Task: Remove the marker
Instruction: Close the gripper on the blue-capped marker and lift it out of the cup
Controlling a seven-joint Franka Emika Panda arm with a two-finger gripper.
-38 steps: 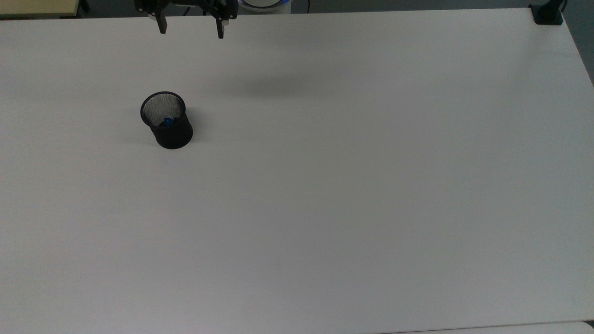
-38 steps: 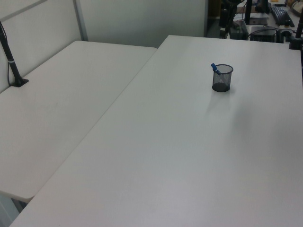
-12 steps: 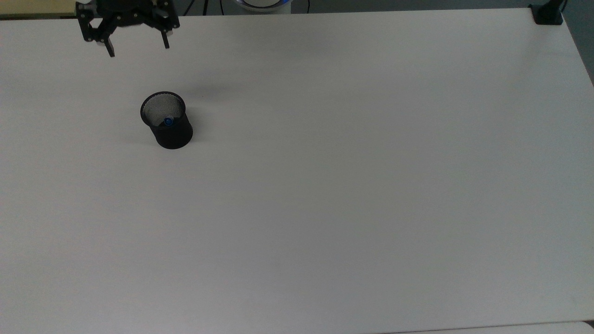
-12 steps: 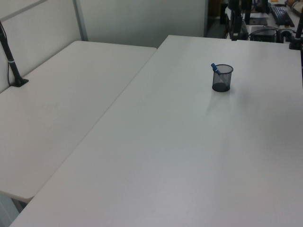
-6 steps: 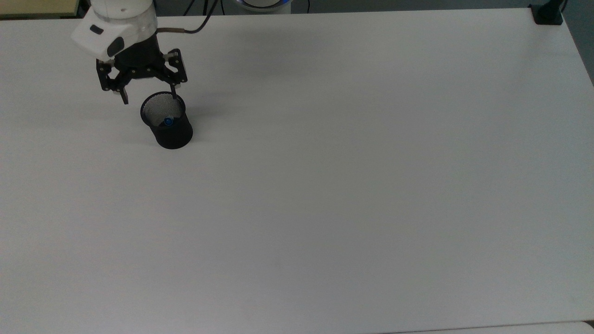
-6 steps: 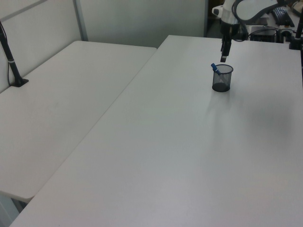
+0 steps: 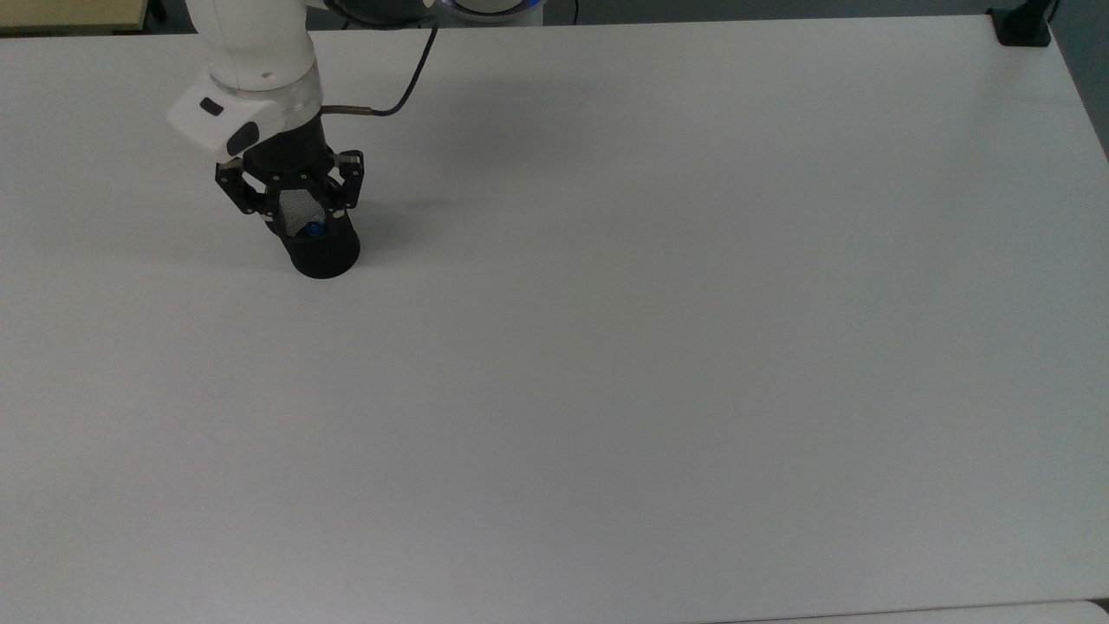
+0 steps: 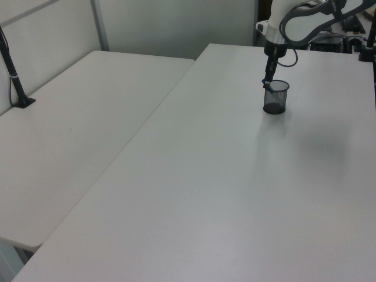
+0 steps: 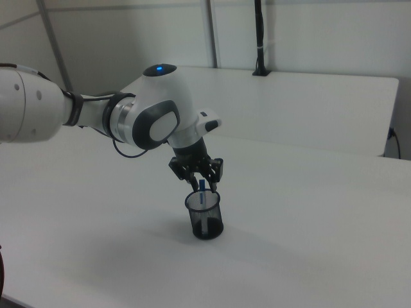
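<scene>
Where the broad white tabletop (image 7: pixel 658 347) carries its single item, I list as follows. Item one: a round black wire-mesh cup (image 7: pixel 319 247), upright, toward the top view's upper left. Item two: a slim white-barrelled marker with a blue cap (image 9: pixel 201 191), standing inside that cup, leaning against the wall, its blue end poking just above the rim; in the top view it shows as a blue dot (image 7: pixel 313 230) within the mesh. Item three: my tool (image 9: pixel 201 186), black, two-fingered, on a white arm (image 9: pixel 96 115), poised directly over the cup's mouth. Its fingers are spread apart, one on either side of the marker's blue end, not closed on it. A black cable (image 7: pixel 407 78) loops from my wrist.
</scene>
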